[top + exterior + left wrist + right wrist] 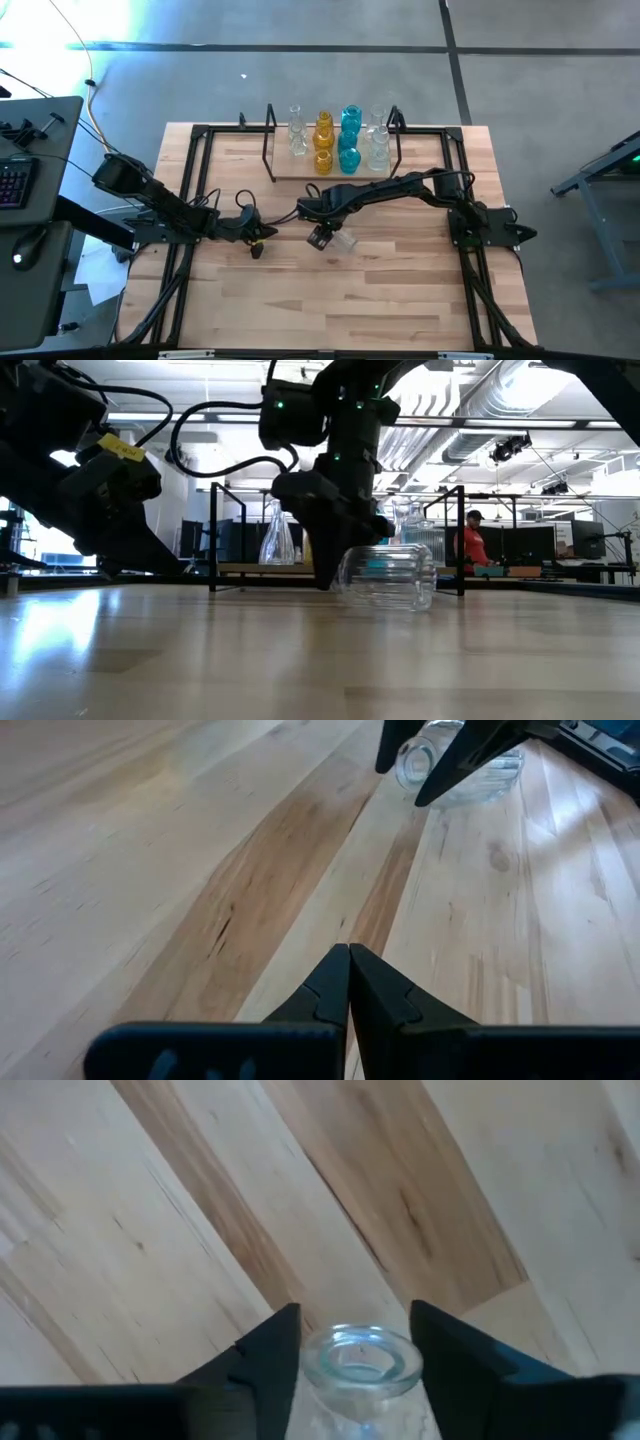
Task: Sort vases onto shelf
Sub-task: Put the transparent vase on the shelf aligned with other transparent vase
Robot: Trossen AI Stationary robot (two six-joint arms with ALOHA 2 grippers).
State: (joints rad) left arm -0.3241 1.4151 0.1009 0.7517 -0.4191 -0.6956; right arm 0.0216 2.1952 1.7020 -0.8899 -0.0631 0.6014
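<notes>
Clear vase (360,1360) lies on table (400,300) — right jaws spread around its neck — left jaws pressed together.

Open-plan robotics lab / workshop.
Exposed ceiling ducts (520,400), strip lights, rows of monitors (590,540), grey concrete floor (300,70), person (474,545) at far bench.

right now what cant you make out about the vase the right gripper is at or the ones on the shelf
- Grip: the right gripper straddles the clear vase lying on the table; the right wrist view cannot settle whether its fingers touch the neck.
- Vase body: cut off by the right wrist view's edge.
- Shelf vases: clear enough in the high view to count; the right arm blocks them in the low view.
</notes>
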